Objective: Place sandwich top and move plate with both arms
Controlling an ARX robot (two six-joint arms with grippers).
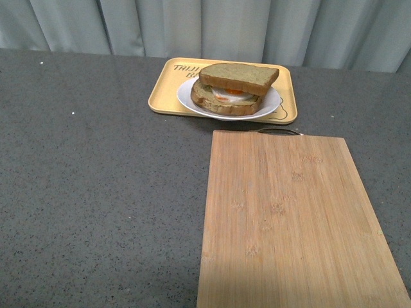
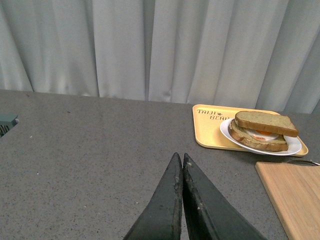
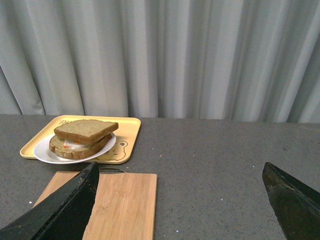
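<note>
The sandwich top (image 1: pixel 239 77), a plain brown bread slice, lies on the egg-bearing bottom slice (image 1: pixel 221 102) on the white plate (image 1: pixel 273 104). It also shows in the left wrist view (image 2: pixel 265 122) and the right wrist view (image 3: pixel 86 130). The plate (image 2: pixel 295 146) (image 3: pixel 42 154) sits on the yellow tray (image 1: pixel 164 96). Neither arm shows in the front view. My left gripper (image 2: pixel 181 157) is shut and empty, well short of the tray. My right gripper (image 3: pixel 180 167) is open and empty, above the table beside the cutting board.
A bamboo cutting board (image 1: pixel 295 218) lies in front of the tray, with a metal handle (image 1: pixel 279 131) at its far edge. It shows in the wrist views too (image 2: pixel 295 192) (image 3: pixel 125 200). Grey curtains (image 1: pixel 205 25) hang behind the dark speckled table (image 1: pixel 96 179).
</note>
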